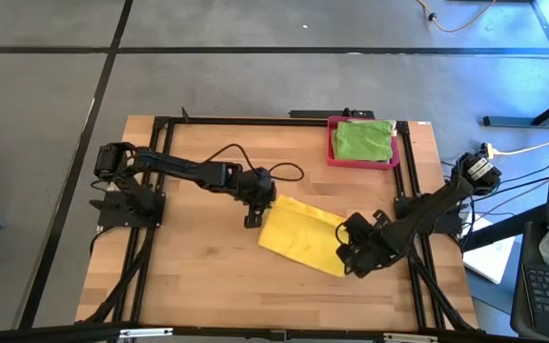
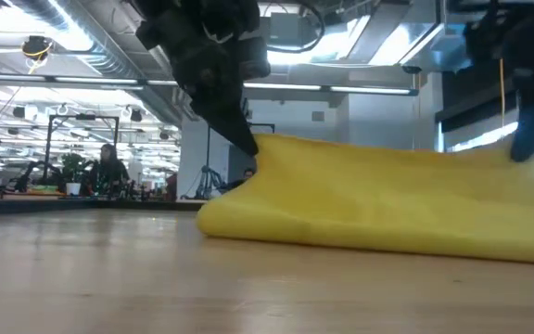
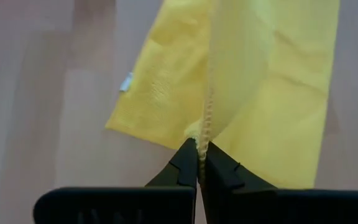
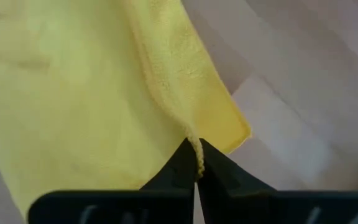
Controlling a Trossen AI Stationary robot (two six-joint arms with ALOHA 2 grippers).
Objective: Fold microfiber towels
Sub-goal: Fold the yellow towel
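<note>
Right now I have both arms pinching the yellow towel (image 1: 301, 236) mid-table, so its edge lifts clear of the wood for a fold. My left gripper (image 3: 201, 163) is clamped on one stitched corner, my right gripper (image 4: 196, 163) on another. From the low view the raised layer seems to arch over the flat half, though I can't see how far. A green towel (image 1: 363, 139) sits folded in the pink tray (image 1: 332, 157) at the far edge.
</note>
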